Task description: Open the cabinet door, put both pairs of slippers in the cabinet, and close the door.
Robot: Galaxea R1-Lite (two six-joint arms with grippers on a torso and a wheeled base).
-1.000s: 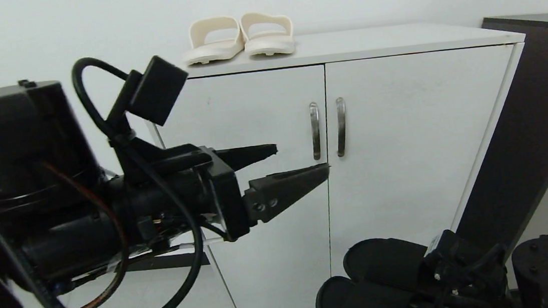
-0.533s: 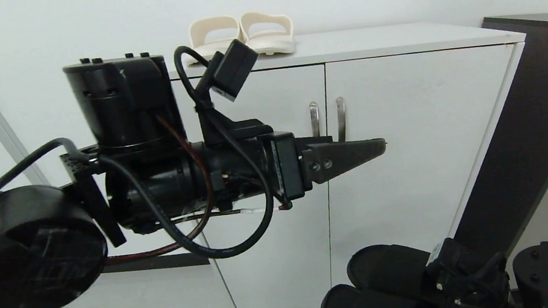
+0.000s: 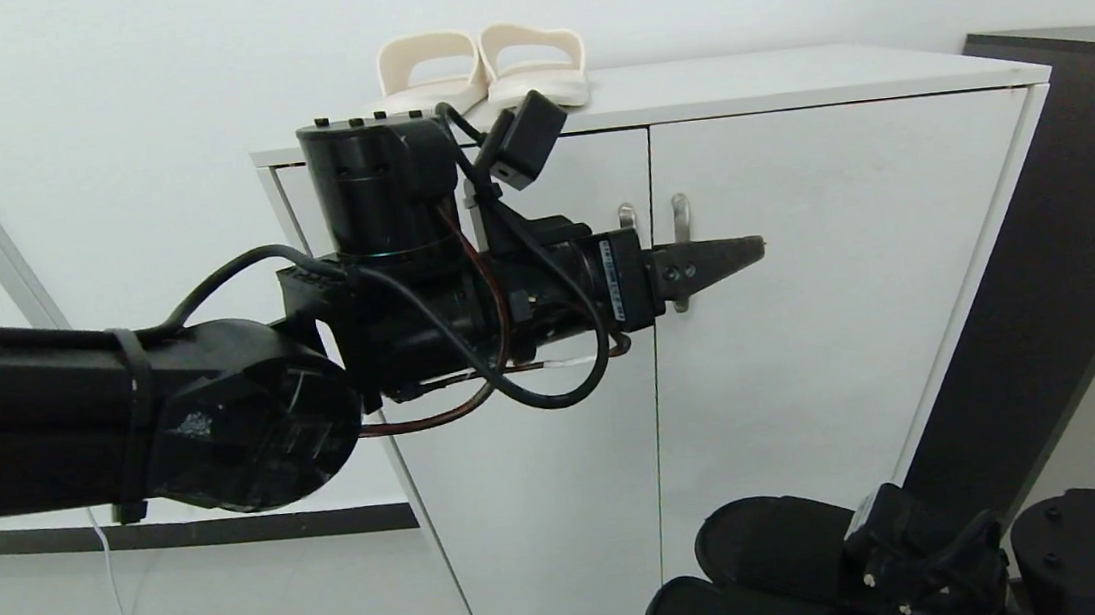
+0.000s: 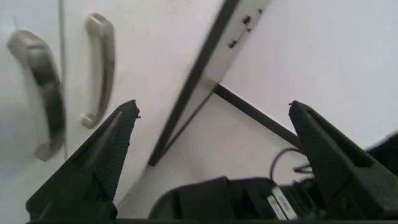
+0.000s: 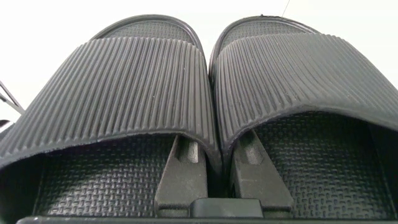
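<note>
While both doors point(image 3: 840, 319) of the cabinet point(image 3: 787, 78) are shut, opening is the step in hand: the left end effector point(image 4: 212, 107), spread wide, sits at the two handles point(image 3: 679, 206) and should next close on one and pull. The right end effector point(image 5: 216, 174) grips one black slipper pair point(image 3: 771, 537) low before the cabinet; one cream pair point(image 3: 484, 67) lies on top.
</note>
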